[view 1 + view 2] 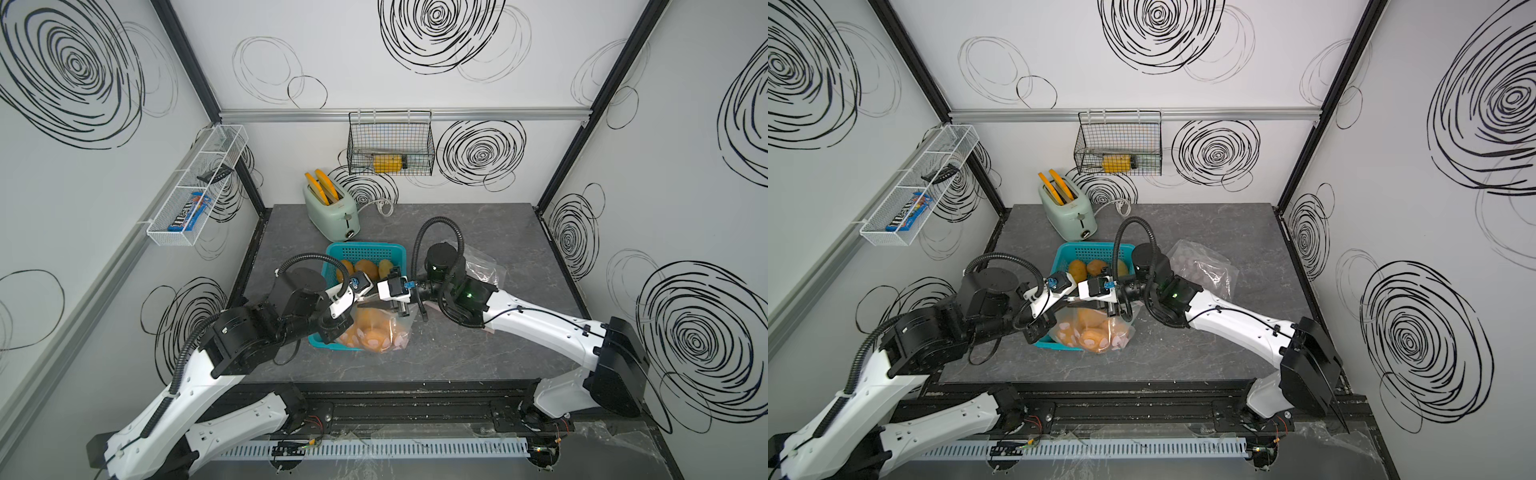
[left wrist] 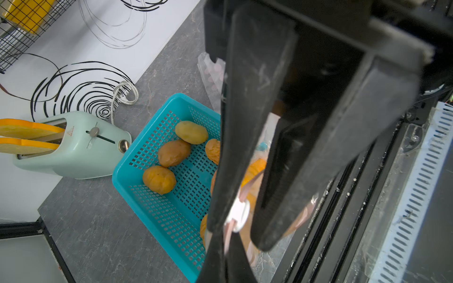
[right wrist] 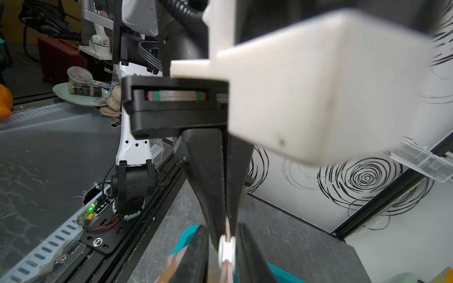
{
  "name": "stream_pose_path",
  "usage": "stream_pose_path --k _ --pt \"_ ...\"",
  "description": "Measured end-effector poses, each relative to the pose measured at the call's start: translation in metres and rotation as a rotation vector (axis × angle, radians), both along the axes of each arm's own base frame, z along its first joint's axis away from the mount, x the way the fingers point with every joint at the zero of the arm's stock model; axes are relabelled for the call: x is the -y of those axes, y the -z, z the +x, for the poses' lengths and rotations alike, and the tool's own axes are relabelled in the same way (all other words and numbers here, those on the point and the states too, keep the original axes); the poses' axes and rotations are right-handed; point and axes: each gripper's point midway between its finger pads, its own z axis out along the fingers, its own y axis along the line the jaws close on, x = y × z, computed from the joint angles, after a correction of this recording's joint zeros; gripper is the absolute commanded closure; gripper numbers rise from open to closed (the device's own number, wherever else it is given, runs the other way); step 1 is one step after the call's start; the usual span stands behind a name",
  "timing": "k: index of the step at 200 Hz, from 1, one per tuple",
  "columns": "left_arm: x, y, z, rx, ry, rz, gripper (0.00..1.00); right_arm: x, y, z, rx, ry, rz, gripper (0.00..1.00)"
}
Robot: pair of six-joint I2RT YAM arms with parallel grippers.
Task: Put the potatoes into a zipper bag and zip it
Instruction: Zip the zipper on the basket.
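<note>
Several orange-brown potatoes [image 1: 365, 268] lie in the far half of a teal basket [image 1: 365, 248]; the left wrist view shows them [image 2: 174, 153] beside a paler yellow one [image 2: 191, 132]. A clear zipper bag [image 1: 376, 332] with pink dots holds more potatoes and rests on the basket's near end. My left gripper [image 2: 229, 241] is shut on the bag's pink zip strip. My right gripper [image 3: 223, 231] straddles the white slider [image 3: 226, 250] with narrowed jaws. One finger is close against the slider and a thin gap shows at the other. Both grippers meet above the bag [image 1: 1096, 332].
A mint toaster [image 1: 332, 208] with orange toast slices stands behind the basket, its cord by the back wall. A second clear bag [image 1: 482, 266] lies behind my right arm. A black wire basket [image 1: 390, 145] hangs on the back wall and a white wire shelf [image 1: 195, 187] on the left wall.
</note>
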Motion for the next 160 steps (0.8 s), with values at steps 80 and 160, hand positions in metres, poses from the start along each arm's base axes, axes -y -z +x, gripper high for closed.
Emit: stream_pose_path --k 80,160 --pt "-0.003 -0.005 0.004 0.026 -0.024 0.002 1.00 -0.001 -0.005 0.005 -0.001 0.025 -0.024 0.90" --pt "-0.016 -0.042 0.008 0.130 -0.076 -0.083 1.00 0.009 -0.031 0.007 -0.013 0.102 -0.044 0.90"
